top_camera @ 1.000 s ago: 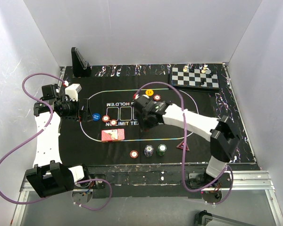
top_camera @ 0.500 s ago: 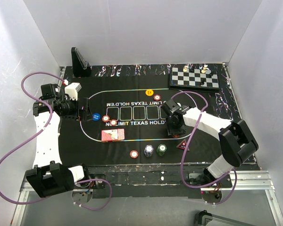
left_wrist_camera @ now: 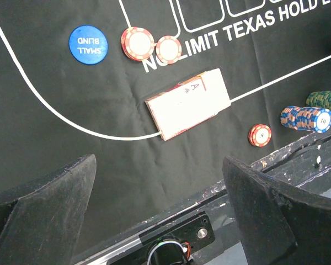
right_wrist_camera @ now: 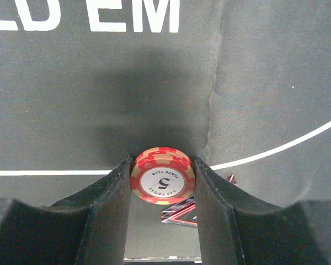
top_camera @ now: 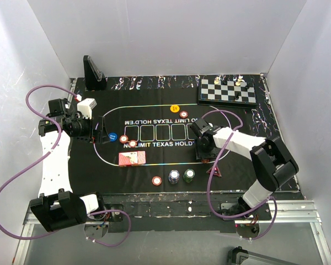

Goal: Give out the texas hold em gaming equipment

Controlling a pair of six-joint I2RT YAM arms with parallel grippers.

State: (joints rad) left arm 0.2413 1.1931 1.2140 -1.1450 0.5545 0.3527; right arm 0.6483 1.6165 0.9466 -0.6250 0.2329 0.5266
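Marker (right_wrist_camera: 179,211) lies just beside gripped red chip (right_wrist_camera: 163,182).

The red chip (right_wrist_camera: 163,181) between the right pincer's (right_wrist_camera: 162,172) fingers reads "5", "LAS VEGAS" and "POKER CLUB". Ahead of the left pincer (left_wrist_camera: 159,165), the blue button (left_wrist_camera: 88,44) says "SMALL BLIND", the black mat (left_wrist_camera: 44,138) "LIMIT TEXAS HOLD", and the deck's (left_wrist_camera: 188,104) top card "A".

On the mat (right_wrist_camera: 99,83), the red triangular marker (right_wrist_camera: 179,210) shows just a sliver behind the red chip (right_wrist_camera: 163,175). The green chip stack (left_wrist_camera: 326,100) near the mat's front edge is cut off by the frame. Chess pieces (top_camera: 237,81) at its far right corner are too small to identify.
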